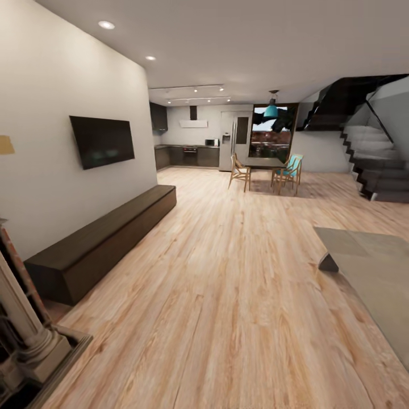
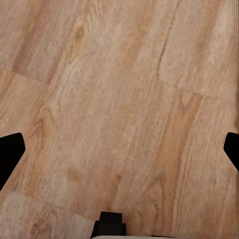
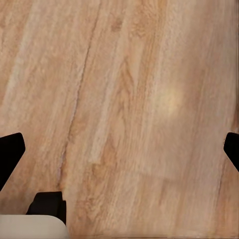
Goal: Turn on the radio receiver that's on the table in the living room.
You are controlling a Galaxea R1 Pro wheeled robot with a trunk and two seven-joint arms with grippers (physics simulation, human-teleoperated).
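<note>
The radio receiver is out of view. In the head view, the corner of the low table [image 1: 369, 267] with its grey-beige top reaches in from the right edge, and nothing stands on the part I see. My left gripper [image 2: 119, 154] hangs over bare wood planks, its black fingertips [image 2: 11, 152] wide apart, open and empty. Likewise, my right gripper [image 3: 119, 154] is open above the floor, with its dark fingertips [image 3: 10, 152] at the picture's sides.
A long dark bench [image 1: 102, 238] runs along the left wall under a wall television [image 1: 102, 140]. A fireplace column [image 1: 25, 335] stands at near left. Farther off are a dining table with chairs [image 1: 267, 170], a kitchen [image 1: 187, 153] and a staircase [image 1: 375, 170]. Light wood floor [image 1: 227, 295] stretches ahead.
</note>
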